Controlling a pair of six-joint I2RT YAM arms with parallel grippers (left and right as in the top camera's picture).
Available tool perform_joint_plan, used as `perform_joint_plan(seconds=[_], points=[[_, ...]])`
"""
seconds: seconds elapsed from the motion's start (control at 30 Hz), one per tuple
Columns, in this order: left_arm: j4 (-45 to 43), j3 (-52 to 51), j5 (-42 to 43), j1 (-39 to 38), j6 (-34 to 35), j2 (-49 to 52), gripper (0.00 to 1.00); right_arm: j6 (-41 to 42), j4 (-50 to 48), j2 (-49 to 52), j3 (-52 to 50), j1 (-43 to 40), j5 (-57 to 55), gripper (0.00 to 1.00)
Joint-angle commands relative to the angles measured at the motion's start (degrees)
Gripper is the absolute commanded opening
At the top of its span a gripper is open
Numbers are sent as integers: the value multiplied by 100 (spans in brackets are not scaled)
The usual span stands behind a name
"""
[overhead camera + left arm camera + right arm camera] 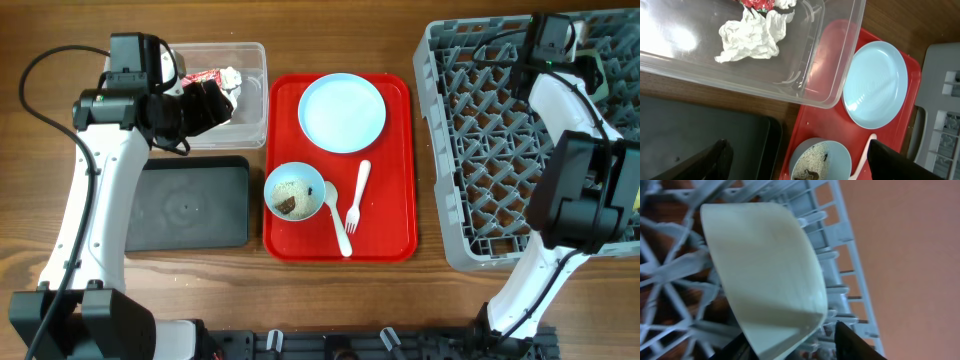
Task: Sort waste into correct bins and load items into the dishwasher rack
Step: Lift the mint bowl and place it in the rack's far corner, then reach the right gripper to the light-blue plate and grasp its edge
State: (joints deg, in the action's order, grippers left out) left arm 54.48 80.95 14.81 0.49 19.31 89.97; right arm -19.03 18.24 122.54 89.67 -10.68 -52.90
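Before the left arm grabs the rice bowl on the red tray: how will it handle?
Likely rigid and light: bowl looks like thin plastic. Loose rice and brown scraps would probably spill if tilted, so keep it level. Smooth round rim may slip in a pinch; the spoon close beside it could get nudged.

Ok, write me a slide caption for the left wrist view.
Crumpled tissue and red wrapper lie in the clear tub; light blue plate and rice-filled bowl sit on the red tray.
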Motion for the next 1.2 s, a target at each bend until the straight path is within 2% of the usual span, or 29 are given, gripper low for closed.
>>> perform_joint_plan(seconds=[0.0, 0.13, 0.3, 0.37, 0.47, 0.6, 0.77, 0.97, 1.17], points=[[2, 15, -13, 11, -92, -72, 88, 249, 96, -776, 0, -9, 721, 60], [2, 15, -15, 11, -92, -72, 88, 256, 490, -1558, 0, 24, 1849, 65], [2, 15, -15, 11, -92, -72, 89, 341, 1368, -2402, 0, 304, 4933, 66], [2, 15, -15, 11, -92, -72, 89, 752, 1641, -2562, 0, 566, 5984, 66], [4, 15, -15, 11, -92, -72, 90, 1200, 1910, -2555, -4, 999, 6784, 66], [4, 15, -15, 11, -92, -72, 91, 1443, 2149, -2332, -15, 1781, 6891, 66], [4, 15, -15, 11, -92, -72, 92, 2691, 2260, -1779, -15, 2450, 5908, 66], [4, 15, -15, 11, -92, -72, 92, 3709, 2293, -1093, -15, 2686, 5687, 64], [4, 15, -13, 11, -92, -72, 92, 4076, 2295, -424, -15, 2691, 5742, 57]])
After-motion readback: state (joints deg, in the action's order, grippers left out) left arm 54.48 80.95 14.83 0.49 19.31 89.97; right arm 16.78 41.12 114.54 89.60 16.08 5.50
